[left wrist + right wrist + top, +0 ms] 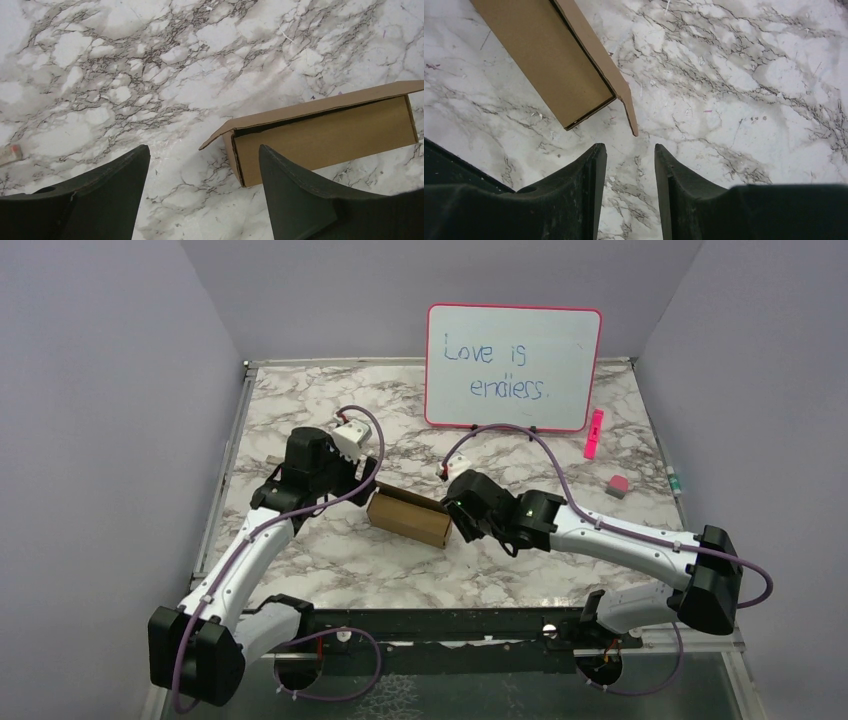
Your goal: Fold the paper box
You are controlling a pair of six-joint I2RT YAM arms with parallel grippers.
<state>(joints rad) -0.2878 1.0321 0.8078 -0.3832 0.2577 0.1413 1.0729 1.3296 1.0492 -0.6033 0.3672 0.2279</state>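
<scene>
The paper box (408,517) is a small brown cardboard box lying on its side in the middle of the marble table, between the two arms. In the left wrist view the paper box (325,135) has its lid flap slightly raised, and its end lies just ahead of my right finger. My left gripper (204,150) is wide open over bare marble, holding nothing. My left gripper (366,485) hovers at the box's left end. In the right wrist view the paper box (544,55) shows a loose end flap (624,97) pointing toward my right gripper (629,147), which is open with a narrow gap and nothing in it.
A whiteboard (513,367) with handwriting leans against the back wall. A pink marker (595,433) and a small pink-and-grey block (617,485) lie at the right. A tiny cardboard scrap (9,153) lies at the left edge of the left wrist view.
</scene>
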